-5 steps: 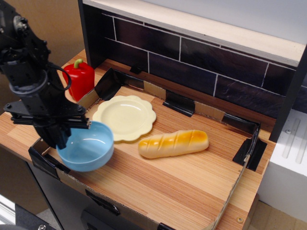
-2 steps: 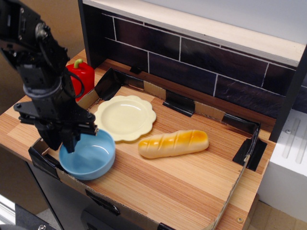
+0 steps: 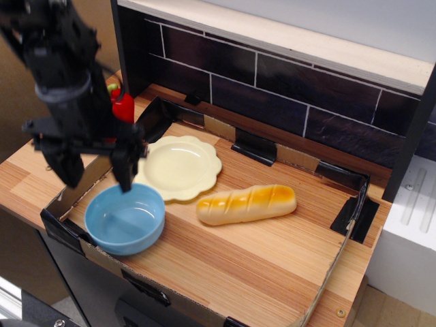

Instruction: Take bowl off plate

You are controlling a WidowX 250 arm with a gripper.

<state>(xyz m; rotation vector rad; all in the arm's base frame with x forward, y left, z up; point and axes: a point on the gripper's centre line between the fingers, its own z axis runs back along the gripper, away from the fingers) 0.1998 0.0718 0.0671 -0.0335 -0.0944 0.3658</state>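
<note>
The light blue bowl (image 3: pixel 125 218) sits flat on the wooden board at the front left, just off the plate's near edge. The cream-yellow scalloped plate (image 3: pixel 178 166) lies bare behind it. My black gripper (image 3: pixel 97 178) hangs above the bowl's far left rim with its two fingers spread apart; one fingertip (image 3: pixel 125 182) is over the bowl's rim, the other (image 3: pixel 70 178) is outside it to the left. It holds nothing.
A bread loaf (image 3: pixel 246 203) lies right of the bowl and plate. A red bell pepper (image 3: pixel 122 103) stands behind my arm, partly hidden. Low black-taped cardboard walls (image 3: pixel 351 218) ring the board. A dark tiled back wall (image 3: pixel 272 82) rises behind.
The bowl was held tilted in the gripper, then set flat on the board. The gripper has opened, let go of it and lifted up and back.
</note>
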